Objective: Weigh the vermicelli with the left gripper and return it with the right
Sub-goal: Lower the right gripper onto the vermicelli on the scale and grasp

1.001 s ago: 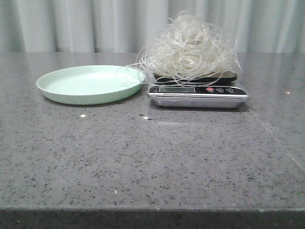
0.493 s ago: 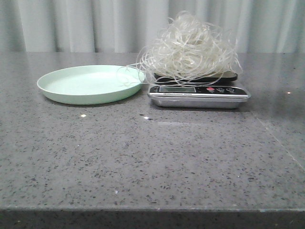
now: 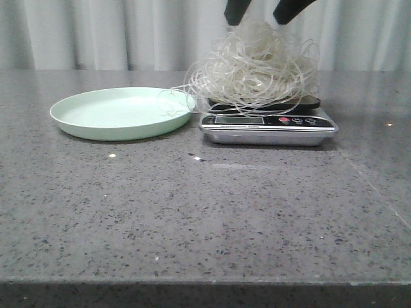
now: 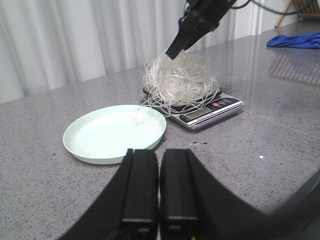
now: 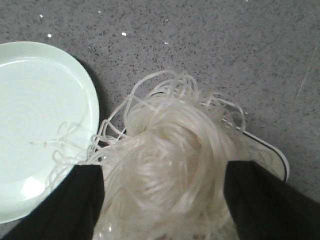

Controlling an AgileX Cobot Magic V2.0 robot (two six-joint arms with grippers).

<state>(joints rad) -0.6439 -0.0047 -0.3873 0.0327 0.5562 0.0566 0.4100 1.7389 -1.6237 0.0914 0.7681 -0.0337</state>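
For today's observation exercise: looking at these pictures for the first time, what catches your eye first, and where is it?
The vermicelli, a fluffy pale tangle, is heaped on the scale at the far side of the table. The right end effector is open just above it, fingers either side of the pile's top. Left of the scale sits a mint-green plate, a few stray strands trailing over its rim.

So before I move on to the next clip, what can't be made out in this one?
- Scale reading: display too small in the front and left wrist views, hidden under the vermicelli in the right wrist view.
- Right gripper: cut off by the front view's top edge.
- Whether its fingers touch the strands yet.
- Left gripper: shown only in the left wrist view.
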